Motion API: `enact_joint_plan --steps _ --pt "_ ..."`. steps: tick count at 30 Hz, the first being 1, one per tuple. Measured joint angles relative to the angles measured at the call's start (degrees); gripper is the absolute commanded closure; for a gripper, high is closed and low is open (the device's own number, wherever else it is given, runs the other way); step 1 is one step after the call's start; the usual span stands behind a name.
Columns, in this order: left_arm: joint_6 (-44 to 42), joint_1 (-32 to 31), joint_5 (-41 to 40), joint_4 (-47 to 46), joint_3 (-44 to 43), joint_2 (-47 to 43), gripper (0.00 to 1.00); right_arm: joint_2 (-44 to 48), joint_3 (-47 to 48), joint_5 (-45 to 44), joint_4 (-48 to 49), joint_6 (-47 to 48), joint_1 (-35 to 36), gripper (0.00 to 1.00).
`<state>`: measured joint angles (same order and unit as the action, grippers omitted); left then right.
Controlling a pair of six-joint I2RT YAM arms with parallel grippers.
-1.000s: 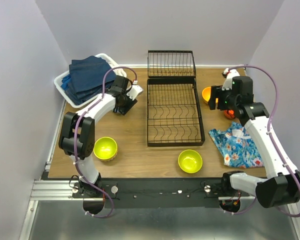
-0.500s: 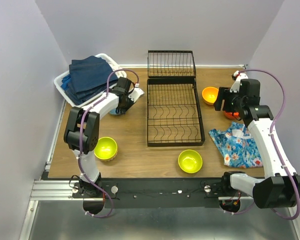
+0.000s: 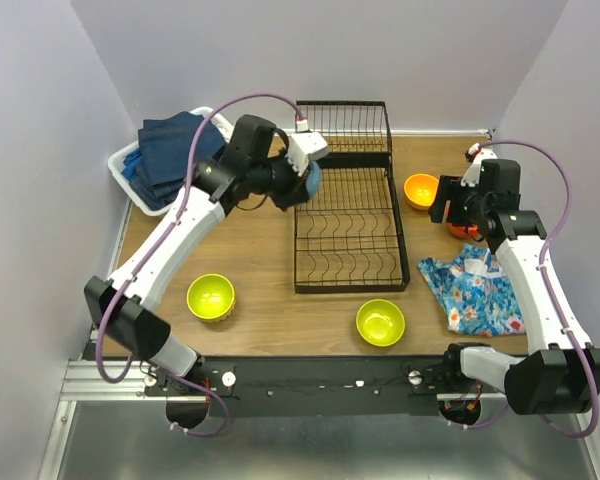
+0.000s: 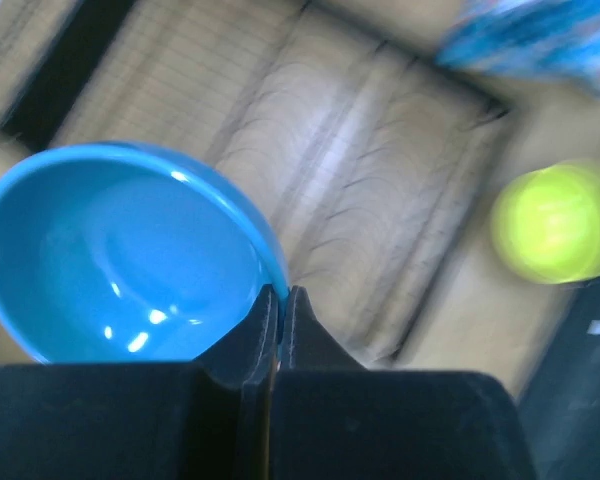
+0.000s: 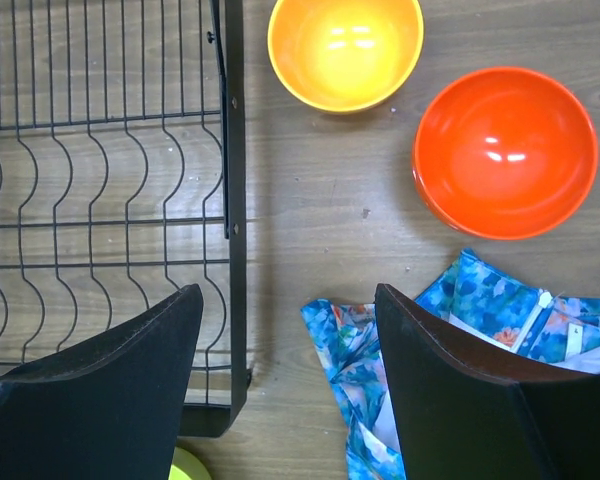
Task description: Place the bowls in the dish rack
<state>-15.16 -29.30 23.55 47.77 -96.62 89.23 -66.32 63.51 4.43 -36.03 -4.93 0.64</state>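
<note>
My left gripper [image 3: 298, 178] [image 4: 280, 300] is shut on the rim of a blue bowl [image 3: 308, 180] [image 4: 120, 260] and holds it in the air over the left edge of the black wire dish rack [image 3: 348, 215] [image 4: 380, 200]. My right gripper [image 3: 450, 208] [image 5: 288, 295] hangs open above bare wood between the rack [image 5: 100, 150] and the floral cloth. Ahead of it sit an orange-yellow bowl [image 3: 421, 190] [image 5: 345, 50] and a red-orange bowl [image 5: 505, 150]. Two lime-yellow bowls [image 3: 210, 296] [image 3: 380, 322] rest near the front edge.
A white basket [image 3: 120, 160] of navy towels [image 3: 175, 150] stands at the back left. The floral blue cloth [image 3: 475, 290] [image 5: 460, 330] lies crumpled to the right of the rack. A smaller wire section [image 3: 342, 125] stands behind the rack's main part.
My left gripper closed on the blue bowl left of the rack, lifted it and swung it right, over the rack's left edge. The right arm has hardly moved.
</note>
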Motion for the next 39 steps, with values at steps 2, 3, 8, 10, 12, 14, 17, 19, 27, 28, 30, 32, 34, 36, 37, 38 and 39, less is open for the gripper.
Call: enact_joint_plan --steps 2,3,8,10,12,14,17,19,27,28,30,32,34,36,37,38,39 --pt "6.3 -2.1 8.3 -7.1 4.4 -3.0 1.00 -0.7 0.0 0.0 0.0 -0.1 0.0 0.23" --pt "11.9 -2.3 12.4 -14.8 9.8 -4.7 1.00 -1.1 0.0 0.0 0.0 0.0 0.0 0.23" --pt "40.4 -2.8 22.0 -52.8 31.4 -2.7 1.00 -2.6 0.0 0.0 -0.1 0.1 0.0 0.23" --pt "49.8 -4.0 22.8 -64.1 31.5 4.3 1.00 -2.7 0.0 0.0 -0.1 0.1 0.0 0.23" --pt "55.4 -5.1 22.9 -70.6 30.8 9.0 1.00 -2.6 0.0 0.0 -0.1 0.0 0.0 0.23" --pt "60.7 -6.3 23.2 -77.4 28.7 13.5 1.00 -2.6 -0.1 0.0 0.0 0.0 0.0 0.23" --pt "68.1 -7.5 23.1 -86.3 25.2 18.1 1.00 -2.6 -1.0 0.0 -0.1 0.0 -0.4 0.23" --pt "72.5 -8.0 22.6 -91.6 24.2 19.9 1.00 -2.6 -1.9 -0.1 -0.2 0.0 -1.2 0.23" --pt "85.2 -8.4 19.7 -109.9 24.7 28.4 1.00 -3.1 -2.5 -0.6 -0.5 0.9 -2.3 0.23" --pt "86.7 -8.5 19.0 -111.8 24.8 30.1 1.00 -3.4 -2.5 -0.7 -0.5 1.1 -2.4 0.23" --pt "88.9 -8.7 17.7 -114.0 24.9 32.6 1.00 -4.3 -2.4 -1.3 -0.6 1.7 -2.7 0.23" --pt "90.3 -8.9 16.7 -115.3 24.9 34.2 1.00 -4.9 -2.2 -1.9 -0.7 2.0 -3.0 0.23" --pt "91.4 -9.2 15.6 -116.5 24.8 35.6 1.00 -5.3 -2.0 -2.2 -0.7 2.0 -3.0 0.23" --pt "92.3 -9.4 14.5 -117.1 24.2 36.8 1.00 -5.3 -1.9 -2.2 -0.7 2.0 -3.0 0.23" --pt "92.6 -9.5 13.6 -117.1 23.8 37.4 1.00 -5.3 -1.9 -2.2 -0.7 2.0 -3.0 0.23" --pt "92.7 -9.5 13.2 -117.0 23.3 38.0 1.00 -5.3 -1.9 -2.2 -0.7 2.0 -3.0 0.23" --pt "92.8 -9.5 12.8 -116.9 23.1 38.4 1.00 -5.4 -1.9 -2.2 -0.8 2.0 -3.0 0.23"
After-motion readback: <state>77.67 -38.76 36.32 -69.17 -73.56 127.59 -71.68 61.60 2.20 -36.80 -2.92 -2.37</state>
